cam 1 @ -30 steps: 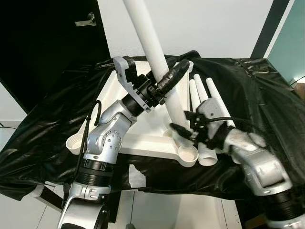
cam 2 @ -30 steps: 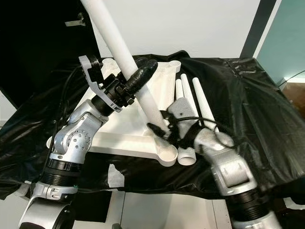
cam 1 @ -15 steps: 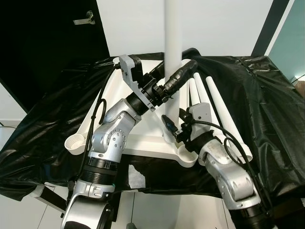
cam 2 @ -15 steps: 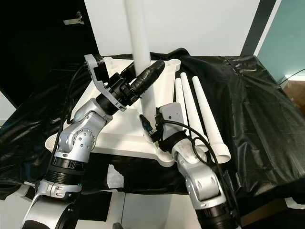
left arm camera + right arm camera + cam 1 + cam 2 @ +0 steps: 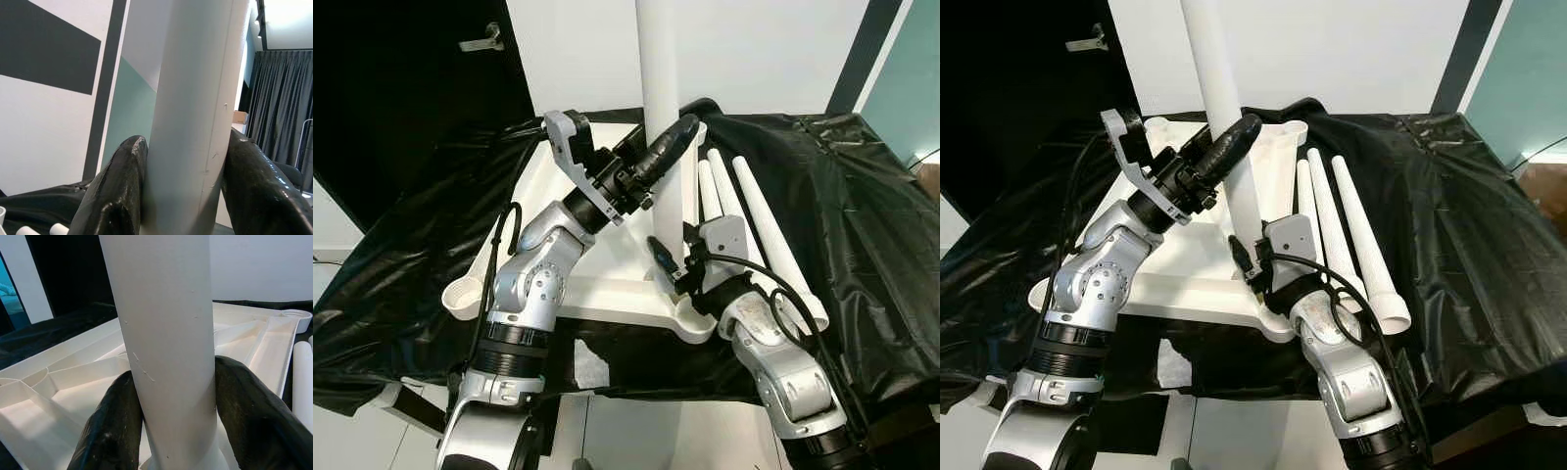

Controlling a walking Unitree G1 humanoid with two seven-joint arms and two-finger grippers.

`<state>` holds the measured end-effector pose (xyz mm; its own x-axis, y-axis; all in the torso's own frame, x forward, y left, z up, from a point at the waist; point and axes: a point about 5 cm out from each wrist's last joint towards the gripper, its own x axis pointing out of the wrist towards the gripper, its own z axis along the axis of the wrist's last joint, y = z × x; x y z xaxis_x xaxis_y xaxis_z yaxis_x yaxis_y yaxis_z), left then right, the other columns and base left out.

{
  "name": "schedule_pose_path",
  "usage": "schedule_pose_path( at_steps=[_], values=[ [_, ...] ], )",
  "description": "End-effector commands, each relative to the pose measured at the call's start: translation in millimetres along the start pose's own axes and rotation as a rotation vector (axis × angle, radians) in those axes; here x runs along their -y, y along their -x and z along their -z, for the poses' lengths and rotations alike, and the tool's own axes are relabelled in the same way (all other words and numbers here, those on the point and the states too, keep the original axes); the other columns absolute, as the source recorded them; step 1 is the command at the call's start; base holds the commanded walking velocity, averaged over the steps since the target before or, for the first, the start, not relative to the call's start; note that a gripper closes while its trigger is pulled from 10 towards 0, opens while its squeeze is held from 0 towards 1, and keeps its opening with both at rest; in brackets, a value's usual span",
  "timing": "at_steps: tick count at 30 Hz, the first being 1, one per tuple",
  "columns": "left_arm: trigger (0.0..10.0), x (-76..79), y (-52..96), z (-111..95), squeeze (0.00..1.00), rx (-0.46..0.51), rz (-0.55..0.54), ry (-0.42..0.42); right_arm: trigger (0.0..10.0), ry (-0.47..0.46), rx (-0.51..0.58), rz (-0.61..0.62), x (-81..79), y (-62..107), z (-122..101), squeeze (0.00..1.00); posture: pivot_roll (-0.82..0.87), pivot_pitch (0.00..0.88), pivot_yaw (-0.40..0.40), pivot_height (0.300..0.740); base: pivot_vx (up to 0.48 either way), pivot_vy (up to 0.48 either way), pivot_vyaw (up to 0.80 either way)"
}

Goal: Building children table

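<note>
A white table leg (image 5: 658,117) is held near-upright over a corner socket (image 5: 697,318) of the upturned white tabletop (image 5: 607,294), clamped by the left gripper (image 5: 656,162) high and the right gripper (image 5: 668,262) low; seating it squarely appears next.

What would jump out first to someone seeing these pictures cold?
A tall white table leg is held near-upright over a corner socket of the upturned white tabletop, which lies on a black plastic sheet. The left gripper clamps it partway up and the right gripper near its base. Three more white legs lie beside the tabletop on the robot's right.
</note>
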<state>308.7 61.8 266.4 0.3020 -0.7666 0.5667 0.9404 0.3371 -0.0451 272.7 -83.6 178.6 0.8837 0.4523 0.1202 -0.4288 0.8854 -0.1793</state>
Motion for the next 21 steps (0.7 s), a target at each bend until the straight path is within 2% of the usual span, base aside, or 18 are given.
schedule_pose_path(
  at_steps=[1,2,3,4,5,6,7,9,10,11,12,15,18,20,21],
  values=[
    [0.0,11.0,-3.9,4,0.0,0.001,0.119,0.035,10.0,0.032,-0.033,0.033,4.8,-2.8,5,0.0,-0.14,0.01,0.044,0.74,0.0,0.0,0.0],
    [0.0,11.0,-3.4,5,0.0,0.0,0.12,0.036,10.0,0.046,-0.031,0.033,6.0,-3.4,4,0.0,-0.13,0.01,0.044,0.74,0.0,0.0,0.0],
    [0.0,11.1,-2.9,5,0.0,-0.001,0.122,0.038,10.0,0.057,-0.027,0.0,6.3,-4.2,2,0.81,-0.13,0.009,0.042,0.74,0.0,0.0,0.0],
    [0.0,11.1,-2.9,5,0.0,-0.001,0.122,0.038,10.0,0.057,-0.027,0.0,6.3,-4.2,2,0.81,-0.13,0.009,0.042,0.74,0.0,0.0,0.0],
    [0.0,11.1,-2.9,5,0.0,-0.001,0.123,0.039,10.0,0.064,-0.021,-0.029,5.6,-4.4,0,1.0,-0.13,0.008,0.041,0.74,0.0,0.0,0.0],
    [0.0,11.1,-2.9,5,0.0,-0.001,0.123,0.039,10.0,0.064,-0.021,-0.029,5.6,-4.4,0,1.0,-0.13,0.008,0.041,0.74,0.0,0.0,0.0],
    [0.0,11.4,-2.7,5,0.0,-0.001,0.128,0.041,10.0,0.081,-0.005,-0.108,5.5,-4.1,-8,1.0,-0.14,0.006,0.041,0.74,0.0,0.0,0.0],
    [0.0,11.5,-2.8,5,0.0,-0.001,0.131,0.041,10.0,0.088,0.002,-0.14,6.0,-3.6,-11,1.0,-0.14,0.005,0.041,0.74,0.0,0.0,0.0],
    [0.0,11.7,-2.9,6,0.0,-0.003,0.133,0.042,10.0,0.104,0.008,-0.18,8.9,-2.6,-16,0.94,-0.14,0.004,0.04,0.74,0.0,0.0,0.0],
    [0.0,11.8,-3.0,6,0.0,-0.004,0.135,0.042,10.0,0.125,0.013,-0.214,11.7,-1.5,-20,0.0,-0.14,0.004,0.04,0.74,0.0,0.0,0.0],
    [0.0,11.8,-3.0,6,0.0,-0.004,0.135,0.042,10.0,0.125,0.013,-0.214,11.7,-1.5,-20,0.0,-0.14,0.004,0.04,0.74,0.0,0.0,0.0],
    [0.0,12.3,-3.7,7,0.0,-0.007,0.141,0.041,10.0,0.163,0.017,-0.276,24.7,3.3,-29,0.0,-0.14,0.001,0.036,0.74,0.0,0.0,0.0],
    [0.0,12.4,-3.9,7,0.0,-0.007,0.141,0.04,10.0,0.158,0.014,-0.29,29.1,5.2,-32,0.0,-0.14,0.0,0.033,0.74,0.0,0.0,0.0],
    [0.0,12.5,-3.8,8,0.0,-0.01,0.138,0.034,8.8,0.148,-0.001,-0.339,33.8,10.9,-37,0.0,-0.14,0.0,0.03,0.74,0.0,0.0,0.0],
    [0.0,12.5,-3.6,8,0.0,-0.011,0.136,0.032,8.6,0.147,-0.007,-0.359,34.5,13.6,-38,0.0,-0.14,0.0,0.03,0.74,0.0,0.0,0.0]
  ],
)
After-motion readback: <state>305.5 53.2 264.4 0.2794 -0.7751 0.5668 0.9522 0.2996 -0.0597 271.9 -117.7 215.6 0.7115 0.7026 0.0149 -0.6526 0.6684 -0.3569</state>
